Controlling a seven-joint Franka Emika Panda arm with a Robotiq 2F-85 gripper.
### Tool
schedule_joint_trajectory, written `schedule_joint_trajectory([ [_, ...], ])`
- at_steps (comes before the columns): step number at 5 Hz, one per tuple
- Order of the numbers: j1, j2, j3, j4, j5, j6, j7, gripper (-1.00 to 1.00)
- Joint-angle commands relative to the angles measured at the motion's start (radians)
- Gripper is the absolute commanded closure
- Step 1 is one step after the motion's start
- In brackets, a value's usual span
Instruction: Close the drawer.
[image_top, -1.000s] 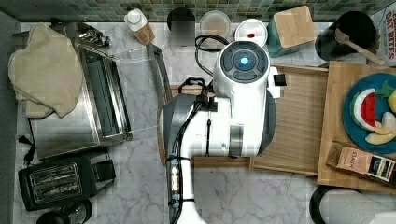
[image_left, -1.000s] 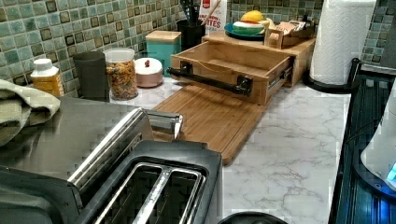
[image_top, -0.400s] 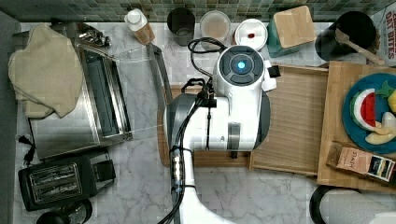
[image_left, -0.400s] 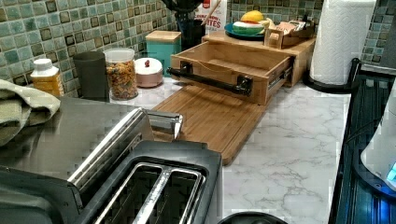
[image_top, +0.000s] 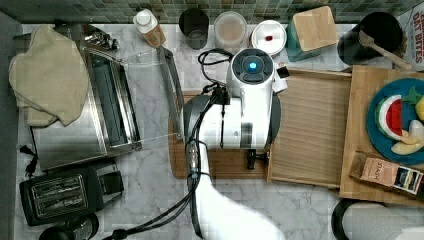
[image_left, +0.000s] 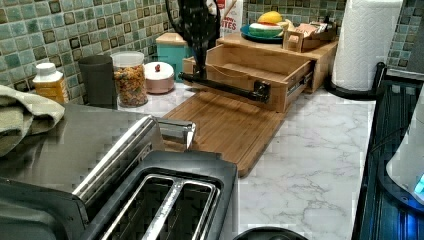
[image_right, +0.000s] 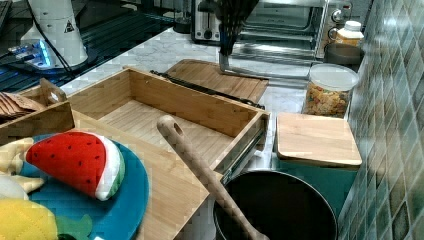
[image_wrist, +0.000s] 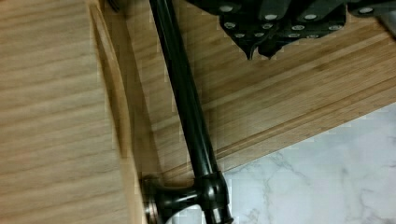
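The drawer (image_top: 310, 130) stands pulled out of the pale cabinet block (image_top: 360, 120), its striped bottom bare. Its black bar handle (image_top: 256, 158) runs along the front, mostly under my white arm (image_top: 247, 115) in the top view. In the left view my gripper (image_left: 202, 75) hangs shut at the handle's (image_left: 225, 86) far end, just in front of the drawer (image_left: 250, 75) front. The right view shows the gripper (image_right: 221, 62) beyond the handle (image_right: 200, 89), over the cutting board. In the wrist view the gripper (image_wrist: 256, 52) sits beside the handle (image_wrist: 187, 107), apart from it.
A darker bamboo cutting board (image_left: 225, 125) lies under and before the drawer front. A toaster oven (image_top: 95, 110) with its door open and a toaster (image_top: 60, 192) stand at the top view's left. Jars (image_top: 230, 27) line the tiled wall. A plate of toy food (image_top: 395, 122) tops the cabinet.
My arm has moved down, and the gripper has come down into the left view at the handle's far end. The drawer has not moved.
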Motion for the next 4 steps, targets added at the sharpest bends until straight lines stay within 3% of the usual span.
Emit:
schedule_joint_trajectory([
  [1,-0.04,0.023,0.021,-0.134,0.071,0.196,-0.114,1.0],
  [4,-0.032,-0.033,-0.051,-0.258,-0.079,0.391,-0.071,1.0],
])
